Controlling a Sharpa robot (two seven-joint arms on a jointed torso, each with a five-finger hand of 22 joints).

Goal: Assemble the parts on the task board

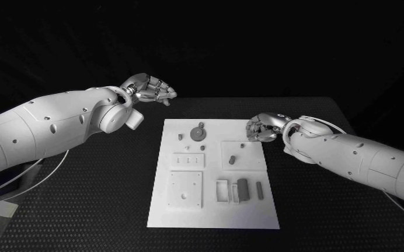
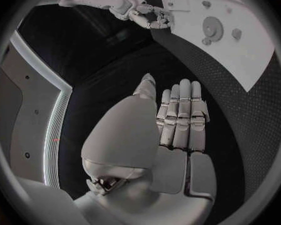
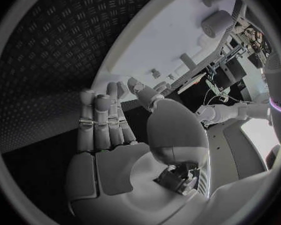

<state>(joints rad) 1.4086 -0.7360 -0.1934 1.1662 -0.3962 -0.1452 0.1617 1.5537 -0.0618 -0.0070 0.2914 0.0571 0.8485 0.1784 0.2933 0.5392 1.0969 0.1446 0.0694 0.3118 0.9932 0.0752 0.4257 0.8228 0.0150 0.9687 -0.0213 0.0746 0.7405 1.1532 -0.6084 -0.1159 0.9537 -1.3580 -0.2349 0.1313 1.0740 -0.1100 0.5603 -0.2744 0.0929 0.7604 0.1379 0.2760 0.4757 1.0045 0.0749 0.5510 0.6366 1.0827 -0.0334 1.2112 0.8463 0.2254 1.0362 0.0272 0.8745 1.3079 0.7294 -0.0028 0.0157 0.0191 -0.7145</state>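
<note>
The white task board (image 1: pixel 215 205) lies in the middle of the black table. Several small grey parts lie on it: a round disc (image 1: pixel 198 133) at the far end, small pegs (image 1: pixel 232 160) in the middle, and two dark long pieces (image 1: pixel 242 189) near the front right. My left hand (image 1: pixel 150 90) hovers beyond the board's far left corner, fingers bent and together, holding nothing (image 2: pixel 178 117). My right hand (image 1: pixel 265 127) hangs at the board's far right edge, fingers loosely bent, with nothing in it (image 3: pixel 106 130). In the left wrist view the disc (image 2: pixel 210 27) lies on the board (image 2: pixel 253 60).
The board carries recessed square plates at the left (image 1: pixel 185 189) and an open frame (image 1: pixel 223 191) beside the long pieces. In the right wrist view the board (image 3: pixel 159 40) lies just past the fingertips, with short grey cylinders (image 3: pixel 217 22) standing on it. Black textured table (image 1: pixel 93 205) surrounds the board.
</note>
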